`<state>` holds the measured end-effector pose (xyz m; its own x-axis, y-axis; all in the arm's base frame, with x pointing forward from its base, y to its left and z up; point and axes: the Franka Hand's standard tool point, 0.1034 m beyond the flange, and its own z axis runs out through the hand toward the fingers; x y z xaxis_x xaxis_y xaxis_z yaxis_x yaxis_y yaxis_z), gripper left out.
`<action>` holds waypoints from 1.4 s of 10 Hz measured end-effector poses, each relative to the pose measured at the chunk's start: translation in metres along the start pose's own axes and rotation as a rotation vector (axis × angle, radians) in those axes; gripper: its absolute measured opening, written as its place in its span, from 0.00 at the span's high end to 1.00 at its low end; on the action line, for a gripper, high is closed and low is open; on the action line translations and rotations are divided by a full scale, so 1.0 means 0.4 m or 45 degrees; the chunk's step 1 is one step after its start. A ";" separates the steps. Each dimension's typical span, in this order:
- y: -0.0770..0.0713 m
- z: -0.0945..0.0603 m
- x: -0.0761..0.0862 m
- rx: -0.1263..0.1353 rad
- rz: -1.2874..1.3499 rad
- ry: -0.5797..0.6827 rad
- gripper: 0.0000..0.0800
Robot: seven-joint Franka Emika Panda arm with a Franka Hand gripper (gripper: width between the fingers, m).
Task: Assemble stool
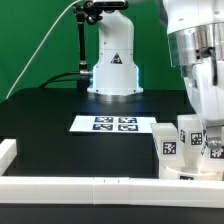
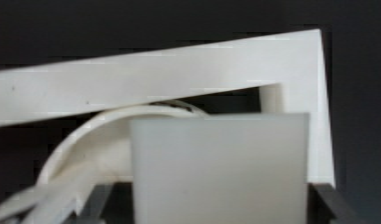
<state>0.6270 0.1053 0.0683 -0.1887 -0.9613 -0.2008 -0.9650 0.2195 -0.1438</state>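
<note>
Well, the stool looks mostly built: tagged white legs stand upright in a cluster under the arm, the seat barely peeking out below them. The gripper is right among them, seemingly on one leg, its jaws closed but held partly open by it; probably finishing that last leg

Black table, dark and flat. On it, near the middle, the marker board, thin and white with four black squares. Along the front edge, a low white wall. At the exterior view's right, white stool legs with black-and-white tags, standing close together beside the wall.
</note>
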 end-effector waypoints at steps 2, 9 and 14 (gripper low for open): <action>0.002 -0.001 -0.001 0.024 0.269 -0.023 0.58; 0.021 0.001 -0.012 0.096 0.616 -0.061 0.56; 0.006 -0.087 -0.015 0.135 0.485 -0.094 0.20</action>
<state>0.6194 0.1056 0.1028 -0.5122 -0.7940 -0.3276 -0.8035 0.5777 -0.1438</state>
